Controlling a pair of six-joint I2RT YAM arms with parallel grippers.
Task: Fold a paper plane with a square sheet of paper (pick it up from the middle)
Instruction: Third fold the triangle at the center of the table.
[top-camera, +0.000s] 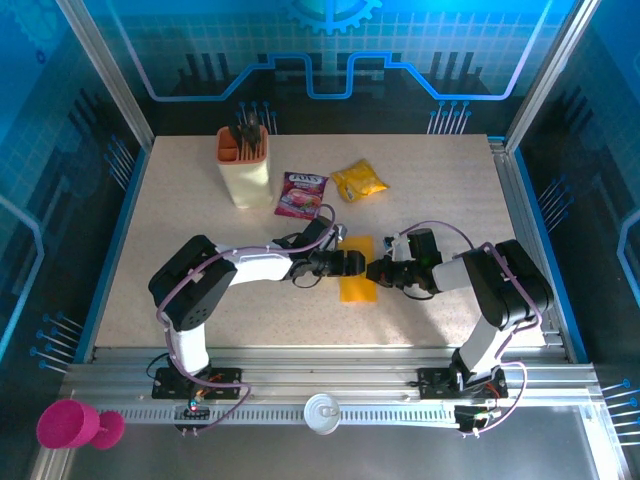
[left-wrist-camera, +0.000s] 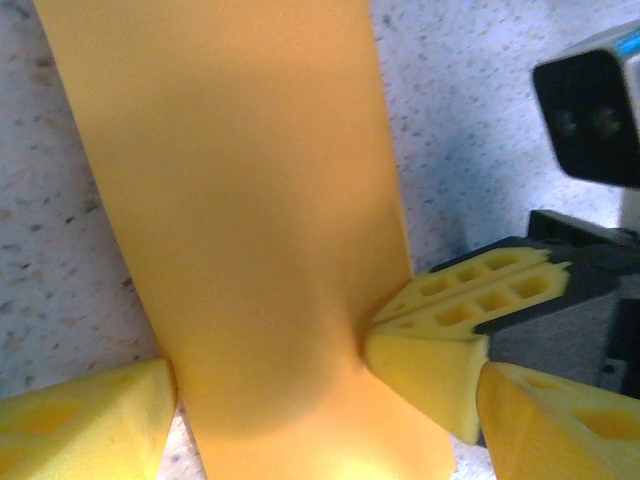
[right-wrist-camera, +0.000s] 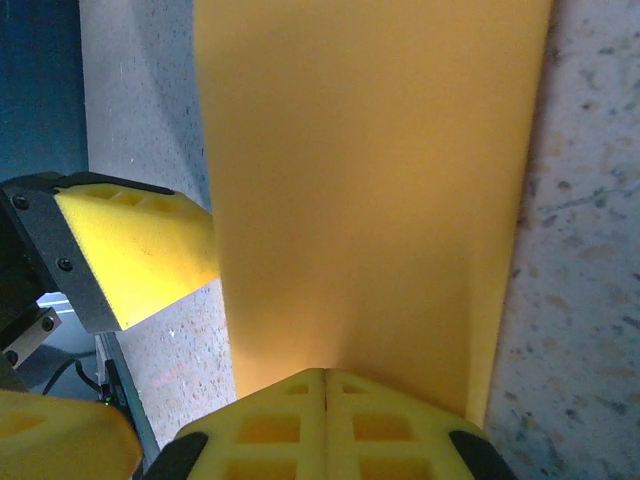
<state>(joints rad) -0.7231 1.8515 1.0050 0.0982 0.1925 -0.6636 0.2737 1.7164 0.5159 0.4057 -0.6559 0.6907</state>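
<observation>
- At the middle of the surface (top-camera: 190, 220), your square sheet of paper (top-camera: 357, 288) lay creased into a narrow strip running from 12 to 6 o'clock.
- Your left gripper (left-wrist-camera: 320, 400) reached in from 9 o'clock with its jaws apart, one finger on each side of the strip, holding nothing.
- Your right gripper (right-wrist-camera: 325, 385) came from 3 o'clock with its jaws together and its tips touching the strip's edge. Whether any paper was pinched, you could not tell.
- You looked to be mid-fold, with no pointed nose formed yet.
- Your next move likely called for one gripper pinning the strip while the other turned an edge over, slowly, since thin paper skids.
- Toward 11 and 12 o'clock, the beige holder (top-camera: 245, 170) and purple packet (top-camera: 301, 193) stood well apart from the work.
</observation>
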